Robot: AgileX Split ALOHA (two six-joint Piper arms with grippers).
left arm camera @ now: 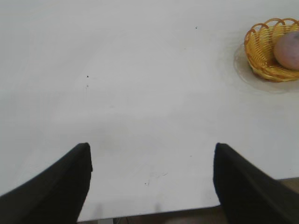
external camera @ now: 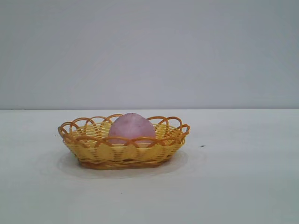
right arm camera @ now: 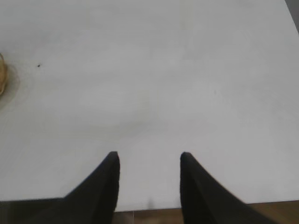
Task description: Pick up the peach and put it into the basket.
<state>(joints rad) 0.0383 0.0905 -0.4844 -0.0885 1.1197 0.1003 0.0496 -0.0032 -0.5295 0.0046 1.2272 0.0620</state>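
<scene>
As I look across the table (external camera: 243, 186) from the exterior camera, I count one basket (external camera: 122, 152) and one peach (external camera: 131, 129), nothing more. The peach sits inside the basket, its pink dome rising above the orange looped rim, a little toward three o'clock of the basket's middle. A few tiny dark specks dot the white tabletop, one lying at three o'clock from the basket, well apart from it. A plain grey wall stands behind. Nothing blocks my line to the basket, and neither arm shows in this view.

From my left wrist camera, the left gripper (left arm camera: 152, 154) hangs over bare table near its edge, fingers (left arm camera: 70, 182) spread wide and empty; the basket (left arm camera: 261, 56) with the peach (left arm camera: 287, 49) lies far off. My right gripper (right arm camera: 149, 161) also hangs near the table edge, fingers (right arm camera: 105, 186) parted more narrowly, gripping and touching nothing. Only a sliver of the basket (right arm camera: 2, 74) shows at that picture's border.
</scene>
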